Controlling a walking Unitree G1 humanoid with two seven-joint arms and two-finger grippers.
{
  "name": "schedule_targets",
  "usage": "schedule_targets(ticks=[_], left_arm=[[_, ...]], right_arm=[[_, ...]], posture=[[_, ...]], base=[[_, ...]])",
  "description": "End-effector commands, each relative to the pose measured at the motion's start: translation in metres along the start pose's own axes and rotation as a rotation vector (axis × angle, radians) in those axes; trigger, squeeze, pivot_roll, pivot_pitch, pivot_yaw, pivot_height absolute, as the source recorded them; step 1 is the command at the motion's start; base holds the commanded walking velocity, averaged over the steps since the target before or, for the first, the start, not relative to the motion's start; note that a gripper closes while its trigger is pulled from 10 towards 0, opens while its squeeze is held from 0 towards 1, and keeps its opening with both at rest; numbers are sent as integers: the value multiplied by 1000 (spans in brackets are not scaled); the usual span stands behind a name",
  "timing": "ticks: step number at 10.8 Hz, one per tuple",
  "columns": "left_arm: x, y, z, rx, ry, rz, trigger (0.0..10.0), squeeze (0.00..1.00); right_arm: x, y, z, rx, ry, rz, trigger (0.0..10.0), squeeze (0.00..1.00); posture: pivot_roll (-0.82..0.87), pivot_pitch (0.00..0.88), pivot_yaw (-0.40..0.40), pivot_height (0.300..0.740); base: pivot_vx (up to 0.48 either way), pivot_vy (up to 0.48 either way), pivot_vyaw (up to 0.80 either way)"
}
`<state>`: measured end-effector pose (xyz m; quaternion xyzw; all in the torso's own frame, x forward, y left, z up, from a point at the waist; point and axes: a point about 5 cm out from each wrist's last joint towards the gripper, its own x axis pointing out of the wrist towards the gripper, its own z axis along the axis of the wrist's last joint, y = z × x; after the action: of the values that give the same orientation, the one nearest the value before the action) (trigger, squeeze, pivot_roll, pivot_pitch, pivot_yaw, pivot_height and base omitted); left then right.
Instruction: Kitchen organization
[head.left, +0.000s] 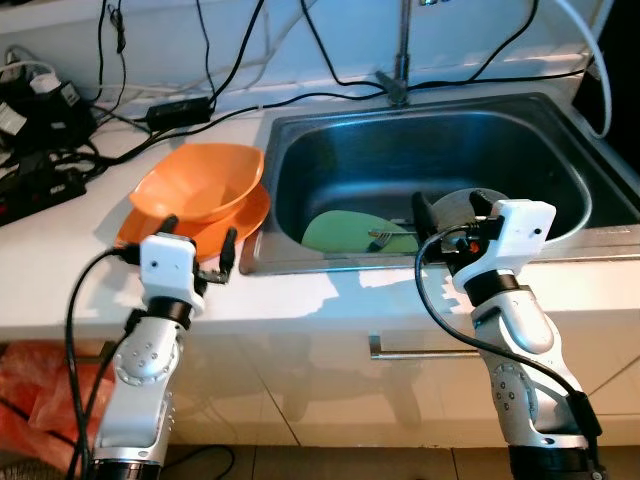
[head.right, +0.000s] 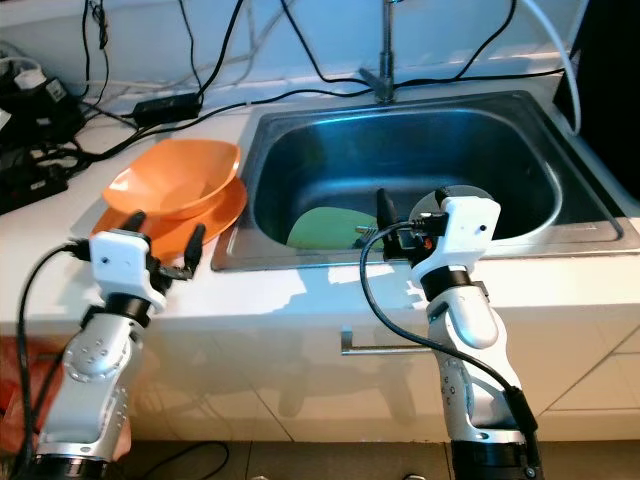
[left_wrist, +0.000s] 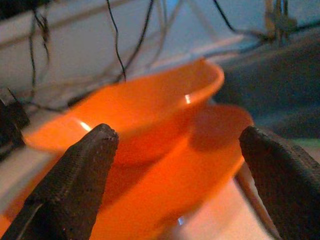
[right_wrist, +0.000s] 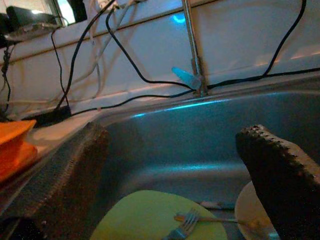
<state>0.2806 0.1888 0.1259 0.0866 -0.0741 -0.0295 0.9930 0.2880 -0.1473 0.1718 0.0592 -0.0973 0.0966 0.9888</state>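
Observation:
An orange bowl (head.left: 200, 182) rests on an orange plate (head.left: 248, 214) on the white counter, left of the steel sink (head.left: 430, 130). My left gripper (head.left: 200, 232) is open at the plate's near edge, just in front of the bowl (left_wrist: 145, 110), with nothing between its fingers (left_wrist: 75, 175). Inside the sink lie a green plate (head.left: 345, 232), a fork (right_wrist: 187, 225) across it and a white plate (right_wrist: 252, 210) to its right. Over the sink's front edge my right gripper (head.left: 450, 205) hangs open above the white plate, holding nothing.
A faucet (head.left: 400, 60) rises behind the sink. Black cables and a power strip (head.left: 40, 185) crowd the counter's back left. A drawer handle (head.left: 420, 350) runs below the counter edge, and an orange bag (head.left: 40, 400) sits low at the left.

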Motion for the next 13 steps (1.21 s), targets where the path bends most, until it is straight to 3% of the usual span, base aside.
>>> schedule_targets(ticks=[1, 9, 13], left_arm=[[1, 7, -4, 4, 20, 31, 10000, 0], [11, -6, -1, -5, -7, 1, 10000, 0], [20, -30, 6, -90, -39, 1, 10000, 0]], right_arm=[[1, 5, -3, -2, 5, 12, 10000, 949], [4, 6, -9, -1, 26, 3, 10000, 961], [5, 0, 0, -38, 34, 31, 10000, 957]], posture=[[66, 24, 159, 740], [54, 19, 154, 740], [8, 21, 87, 740]], base=[[0, 0, 0], [0, 0, 0], [0, 0, 0]])
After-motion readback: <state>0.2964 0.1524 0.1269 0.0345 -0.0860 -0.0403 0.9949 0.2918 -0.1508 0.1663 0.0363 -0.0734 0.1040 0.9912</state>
